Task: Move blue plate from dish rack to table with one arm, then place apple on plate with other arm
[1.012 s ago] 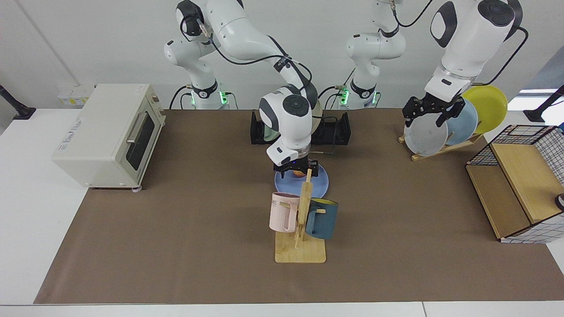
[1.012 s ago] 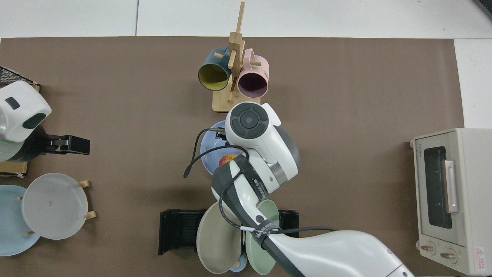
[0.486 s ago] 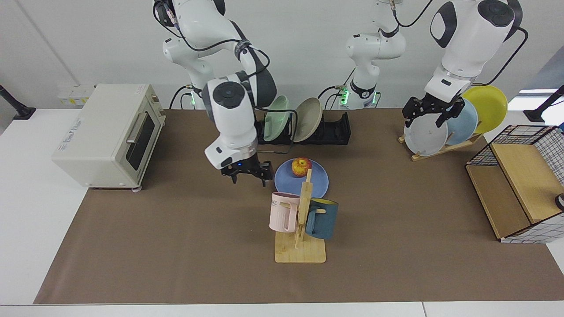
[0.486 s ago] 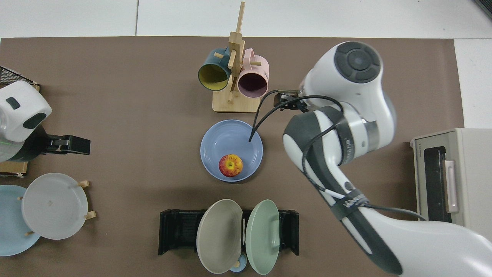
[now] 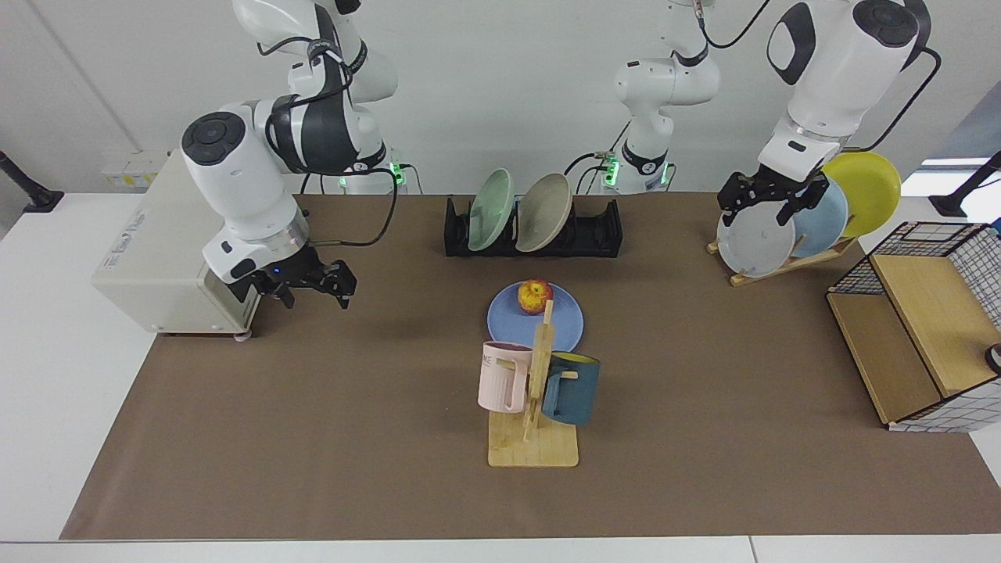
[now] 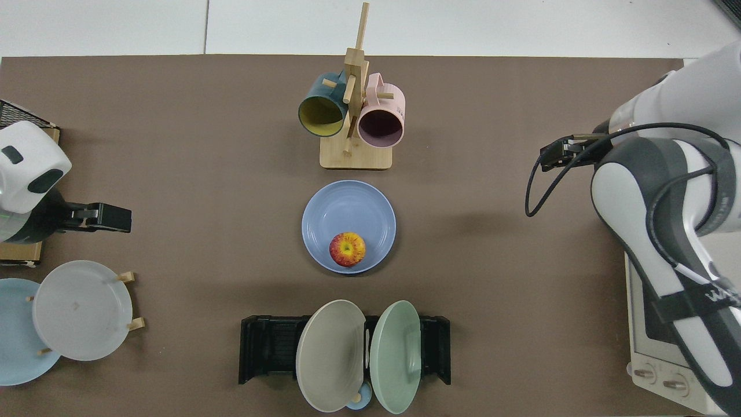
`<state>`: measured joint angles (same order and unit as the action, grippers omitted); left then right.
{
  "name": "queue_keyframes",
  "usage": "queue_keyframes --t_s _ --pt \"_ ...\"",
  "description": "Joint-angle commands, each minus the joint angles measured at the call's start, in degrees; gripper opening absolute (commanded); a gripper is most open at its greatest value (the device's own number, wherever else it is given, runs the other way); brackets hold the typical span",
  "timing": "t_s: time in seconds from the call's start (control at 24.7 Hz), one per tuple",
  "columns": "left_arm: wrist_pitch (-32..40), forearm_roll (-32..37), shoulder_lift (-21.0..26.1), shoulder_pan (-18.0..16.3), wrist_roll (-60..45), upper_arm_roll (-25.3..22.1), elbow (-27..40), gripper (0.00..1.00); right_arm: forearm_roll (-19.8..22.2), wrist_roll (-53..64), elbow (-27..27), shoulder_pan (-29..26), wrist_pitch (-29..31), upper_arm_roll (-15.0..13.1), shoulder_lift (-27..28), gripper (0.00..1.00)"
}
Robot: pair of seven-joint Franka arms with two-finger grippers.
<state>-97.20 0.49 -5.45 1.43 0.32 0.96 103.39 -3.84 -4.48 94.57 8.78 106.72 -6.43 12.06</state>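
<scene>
Blue plate (image 5: 536,322): lay flat mid-desk (image 5: 313,438), apple (image 5: 534,296) on it.
Mug tree (image 5: 533,391): stood just beside the plate.
Dish rack (image 5: 533,229): held green and beige plates.
Right pincer (image 5: 311,285): open, empty, beside toaster oven (image 5: 188,242).
Left pincer (image 5: 770,203): open, empty, waited near wooden plate stand (image 5: 782,262).

A robotics lab staged as a kitchen: 2 white robot arms (image 5: 258,180) bolted behind a counter (image 5: 313,438) covered in brown matting, bare white walls, cables in the open. Kitchen props include toaster oven (image 5: 156,250), dish rack (image 5: 594,231), mug tree (image 5: 536,391).
</scene>
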Motion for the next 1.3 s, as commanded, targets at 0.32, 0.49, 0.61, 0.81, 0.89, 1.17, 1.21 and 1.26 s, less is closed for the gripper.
queue_keyframes --t_s 0.32,0.49,0.61,0.81,0.89,1.17,1.21,1.26 --pt "-0.3 0.7 -0.5 -0.6 -0.1 0.5 -0.4 1.00 0.9 4.1 15.0 -4.2 3.2 0.9 -16.5 1.00" --pt "-0.2 0.4 -0.6 -0.6 -0.2 0.5 -0.4 1.00 4.5 4.3 8.5 -4.0 -4.4 1.1 -14.1 1.00" --pt "-0.4 0.3 -0.6 -0.6 -0.1 0.5 -0.4 1.00 4.1 2.8 7.2 -3.4 -6.1 1.0 -13.8 1.00" --pt "-1.3 0.1 -0.6 -0.6 -0.3 0.5 -0.4 1.00 4.4 -0.8 3.3 -3.4 -9.9 1.2 -12.7 1.00" --pt "-1.3 0.1 -0.6 -0.6 -0.3 0.5 -0.4 1.00 4.4 -2.8 -0.5 -3.2 -11.0 1.7 -11.0 1.00" --pt "-1.5 0.1 -0.6 -0.6 -1.8 0.5 -0.4 1.00 4.2 -7.8 -1.1 -2.1 -8.9 1.9 -10.5 1.00" --pt "-1.8 0.1 -0.6 -0.6 -1.7 0.5 -0.4 1.00 4.4 -7.9 -1.1 -2.0 -8.3 1.9 -10.5 1.00" --pt "-1.9 0.1 -0.6 -0.6 -1.6 0.5 -0.5 1.00 4.4 -7.9 -1.1 -2.0 -8.0 1.9 -10.5 1.00"
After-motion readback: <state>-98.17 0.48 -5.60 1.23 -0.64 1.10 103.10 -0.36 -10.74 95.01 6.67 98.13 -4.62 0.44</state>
